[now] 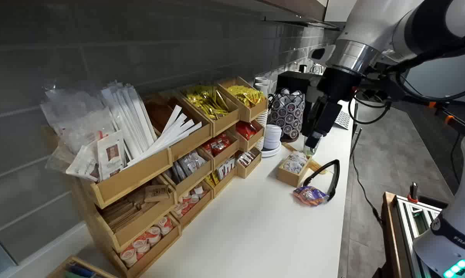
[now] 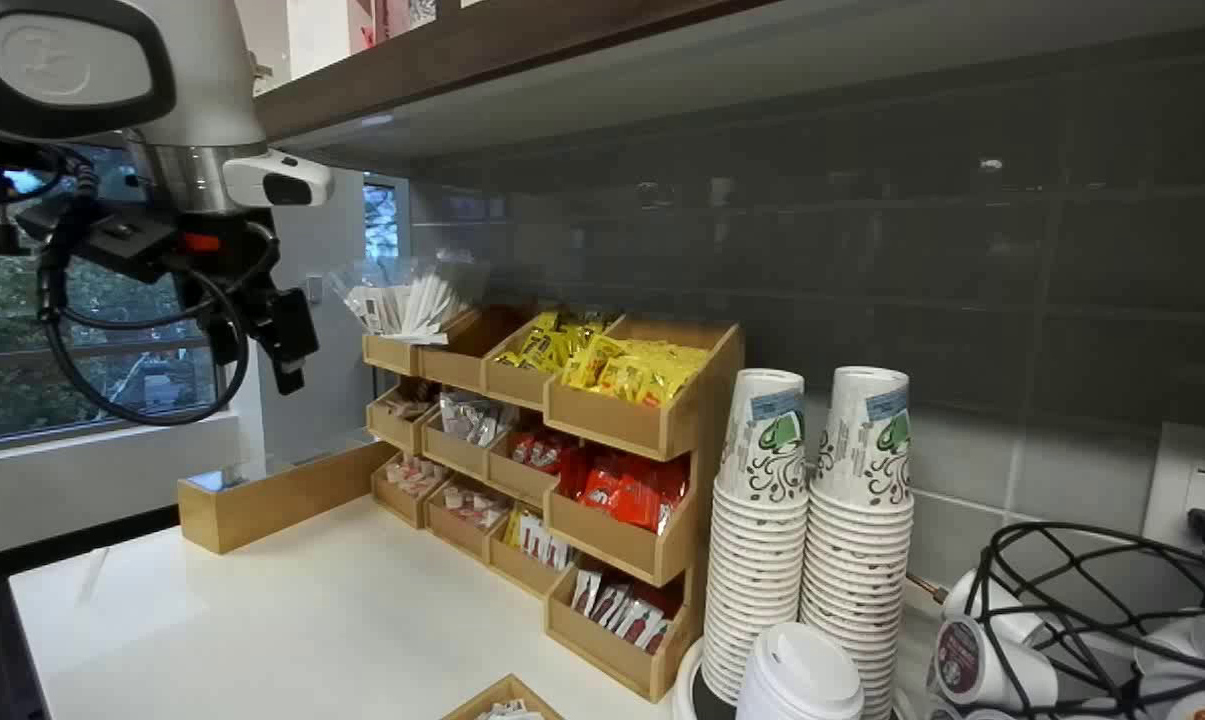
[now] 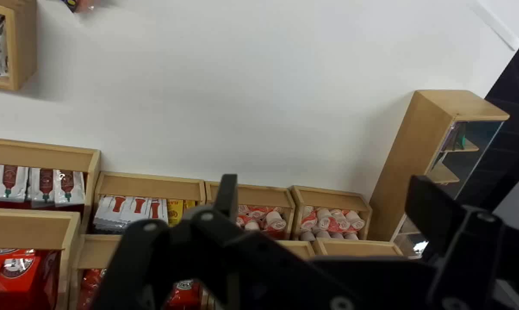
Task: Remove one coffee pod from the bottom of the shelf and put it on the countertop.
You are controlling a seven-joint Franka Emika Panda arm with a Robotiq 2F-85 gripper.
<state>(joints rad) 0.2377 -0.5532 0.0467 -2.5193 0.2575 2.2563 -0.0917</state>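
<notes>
The light wooden tiered shelf [image 1: 134, 173] stands against the dark tiled wall; it also shows in the other views [image 2: 607, 420] [image 3: 151, 187]. Small white and red pods [image 1: 153, 234] lie in its bottom compartments at the end far from the cups; they also show at the bottom row [image 2: 412, 475] and in the wrist view [image 3: 324, 219]. The white countertop [image 1: 255, 231] [image 2: 312, 620] runs in front of the shelf [image 3: 242, 107]. My gripper [image 3: 326, 193] is open and empty, its fingers wide apart. In both exterior views the gripper [image 1: 312, 143] [image 2: 287, 372] hangs above the countertop, apart from the shelf.
A small wooden box of packets [image 1: 290, 177], a purple packet [image 1: 309, 195] and a black strap [image 1: 335, 175] lie on the countertop. Stacked paper cups [image 2: 757, 550] and a wire pod basket [image 1: 288, 116] stand beside the shelf. A long wooden box [image 2: 292, 497] sits at its far end.
</notes>
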